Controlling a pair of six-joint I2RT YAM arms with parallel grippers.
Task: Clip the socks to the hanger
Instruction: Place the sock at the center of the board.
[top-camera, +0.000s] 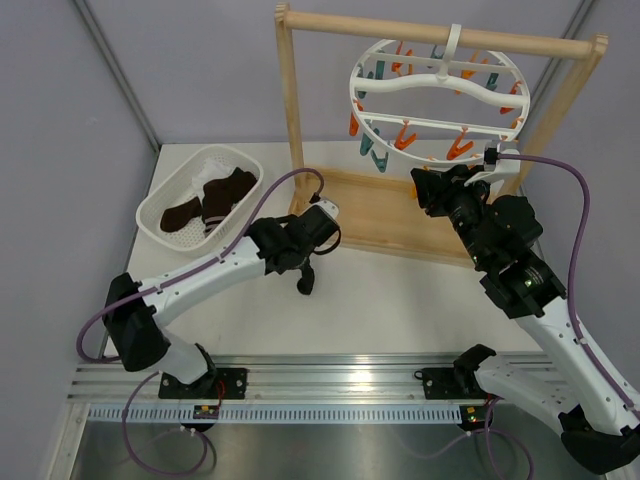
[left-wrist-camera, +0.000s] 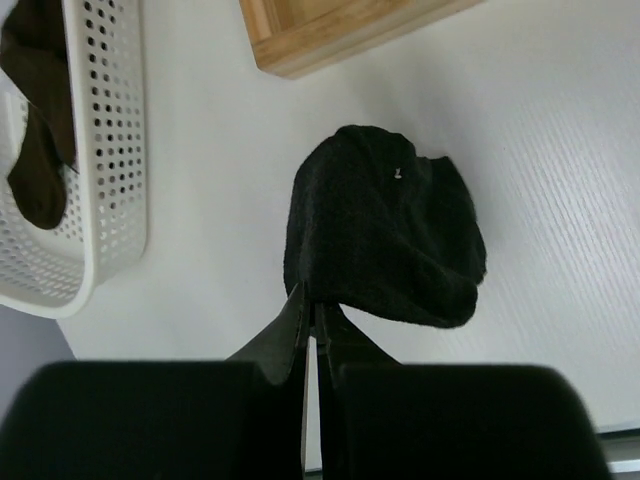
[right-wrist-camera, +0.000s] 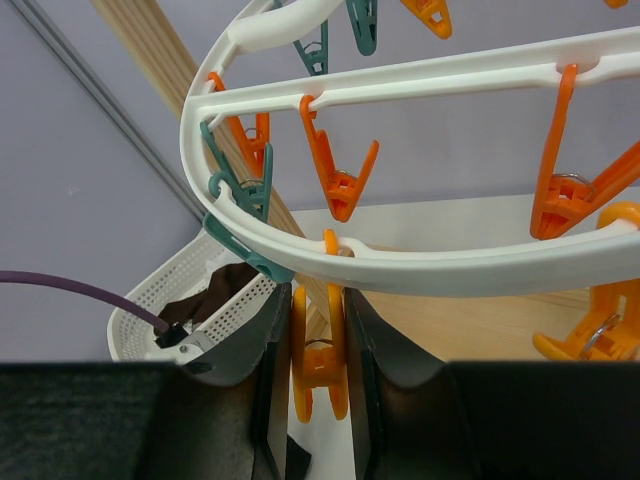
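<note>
One white tabletop (top-camera: 400, 300) fills the lower frame, and on it a single wooden stand (top-camera: 291, 110) rises at upper centre to keep the one round hanger (top-camera: 430, 78) hooked high, its orange and teal clips dangling free, too overlapped for me to count. At middle left, one mesh basket (top-camera: 150, 215) holds the waiting socks (top-camera: 225, 190); I make out at least two dark ones. My left fingers (left-wrist-camera: 300, 330), pinched tight, dangle one black sock (left-wrist-camera: 385, 235) at centre frame above the tabletop, apparently so it can be presented upward. My right fingers (right-wrist-camera: 283, 330), set narrow, squeeze one orange clip (right-wrist-camera: 318, 380) on the ring's near edge, likely to open it for that sock.
</note>
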